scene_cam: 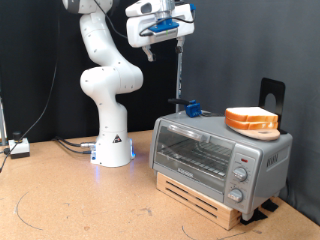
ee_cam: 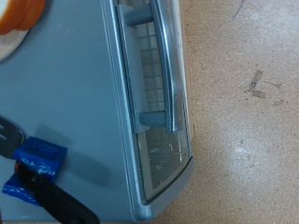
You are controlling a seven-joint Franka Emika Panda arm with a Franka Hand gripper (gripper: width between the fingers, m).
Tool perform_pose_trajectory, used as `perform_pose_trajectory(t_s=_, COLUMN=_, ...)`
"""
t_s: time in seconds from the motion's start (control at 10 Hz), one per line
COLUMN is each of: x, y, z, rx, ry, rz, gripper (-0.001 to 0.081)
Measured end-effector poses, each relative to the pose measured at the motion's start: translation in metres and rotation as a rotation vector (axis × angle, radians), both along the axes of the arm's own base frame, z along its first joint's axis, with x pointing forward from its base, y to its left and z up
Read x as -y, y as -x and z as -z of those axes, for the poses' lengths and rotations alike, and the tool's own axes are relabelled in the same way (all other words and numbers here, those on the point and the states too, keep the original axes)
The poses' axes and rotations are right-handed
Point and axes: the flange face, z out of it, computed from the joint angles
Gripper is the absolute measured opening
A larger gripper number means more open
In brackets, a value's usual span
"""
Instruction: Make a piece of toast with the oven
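1. Nearest the exterior camera: bare brown worktop, then the wooden slat base under the oven.
2. Oven sits at the exterior view's right, glass door shut, handle bar across the top of the door; knobs on its right-side panel.
3. Inside the oven: only the wire rack shows through the glass, no bread seen on it.
4. Two slices of bread lie stacked on the oven roof at the exterior view's right end, on what looks like a round board; crust edge also shows in a corner of the wrist view.
5. Small blue object on the roof's back left; wrapped in blue tape in the wrist view.
6. Tool high above the oven, well apart from bread and door, nothing seen between its fingers; fully open.
7. Progress, my judgement: barely begun — door not opened, bread not loaded, knobs apparently untouched.
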Motion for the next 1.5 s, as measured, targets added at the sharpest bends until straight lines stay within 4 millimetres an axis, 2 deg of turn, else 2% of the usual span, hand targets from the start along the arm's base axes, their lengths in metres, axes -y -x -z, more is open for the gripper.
perform_pose_trajectory(t_s=0.2, x=0.001, y=-0.008, z=0.034, rx=-0.044, ry=0.018, rz=0.03, gripper=0.0807)
perform_pose_trajectory(t_s=0.3, x=0.002, y=-0.013, z=0.043, rx=-0.056, ry=0.028, rz=0.06, gripper=0.0807)
perform_pose_trajectory(t_s=0.5, x=0.0, y=-0.011, z=0.043, rx=-0.055, ry=-0.022, rz=-0.011, gripper=0.0807)
perform_pose_trajectory(t_s=1.0, x=0.006, y=-0.009, z=0.083, rx=-0.075, ry=-0.147, rz=-0.077, gripper=0.0807)
perform_pose_trajectory(t_s=1.4, x=0.005, y=-0.007, z=0.09, rx=-0.074, ry=-0.159, rz=-0.082, gripper=0.0807)
perform_pose_trajectory(t_s=1.5, x=0.005, y=-0.007, z=0.099, rx=-0.063, ry=-0.173, rz=-0.101, gripper=0.0807)
